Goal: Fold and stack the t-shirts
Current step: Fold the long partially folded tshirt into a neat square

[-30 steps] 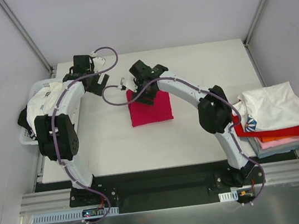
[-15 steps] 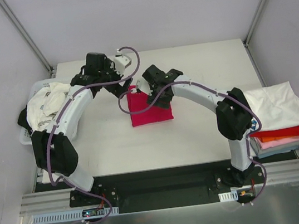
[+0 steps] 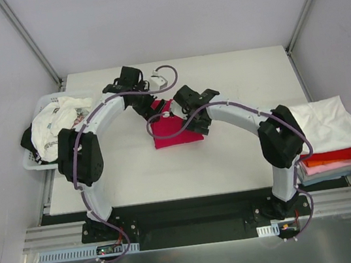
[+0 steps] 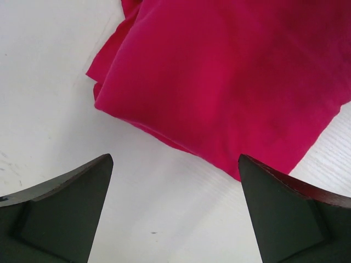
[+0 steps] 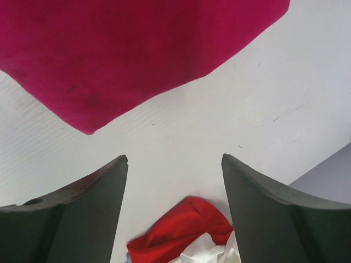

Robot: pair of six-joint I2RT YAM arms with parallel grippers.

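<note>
A folded crimson-magenta t-shirt (image 3: 175, 137) lies flat on the white table (image 3: 135, 170) at its middle. My left gripper (image 3: 151, 106) is open and empty well above the table at the shirt's far left corner; in the left wrist view (image 4: 175, 159) the shirt (image 4: 230, 82) lies just ahead of the fingertips. My right gripper (image 3: 198, 120) is open and empty over the shirt's right side; in the right wrist view (image 5: 174, 159) the shirt (image 5: 137, 55) fills the top. A stack of folded t-shirts (image 3: 325, 123), white on top over red and pink, sits at the table's right edge.
A white plastic basket (image 3: 40, 163) at the left edge holds crumpled white printed shirts (image 3: 55, 120) and a dark one (image 3: 27, 138). The stack's red and white cloth (image 5: 181, 235) shows between the right fingers. Metal frame posts stand at the back corners.
My left arm has swung from over the table beside the basket rightwards to the crimson shirt's far left corner. My right gripper has shifted right and nearer over the shirt. Both stay open.
</note>
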